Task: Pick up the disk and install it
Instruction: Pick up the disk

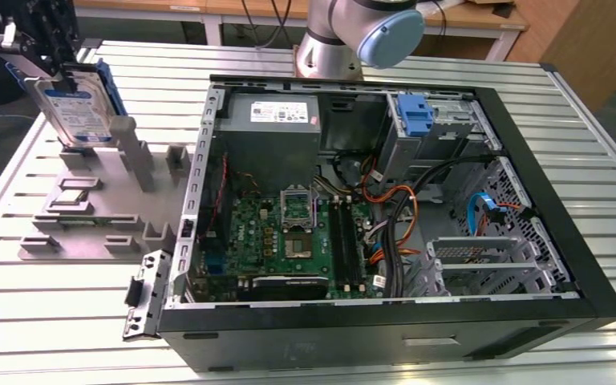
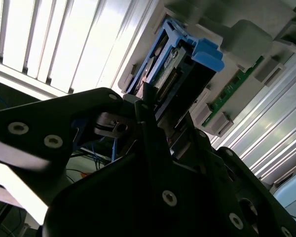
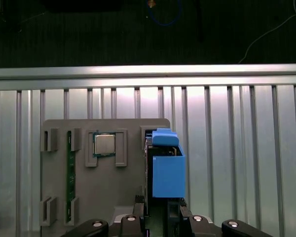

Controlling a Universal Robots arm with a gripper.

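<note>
The disk (image 1: pixel 76 112), a silver drive with a blue-and-white label in a blue carrier, stands on edge in a slot of the grey fixture (image 1: pixel 83 237) at the exterior view's left. My gripper (image 1: pixel 49 60) is over the disk's top, its black fingers down both flat sides and shut on it. In the first wrist view the disk's blue carrier (image 3: pixel 167 173) runs edge-on between my gripper (image 3: pixel 163 212) fingers. In the second wrist view the disk (image 2: pixel 175 69) and its connector edge sit just beyond my fingers (image 2: pixel 143 106).
An open computer case (image 1: pixel 565 241) lies on the slatted metal table (image 1: pixel 308 353), with a grey power supply (image 1: pixel 276 112) and a lone blue bracket (image 1: pixel 417 116) in its drive bay. The fixture also holds a processor chip (image 3: pixel 104 144) and a green memory stick (image 3: pixel 70 177).
</note>
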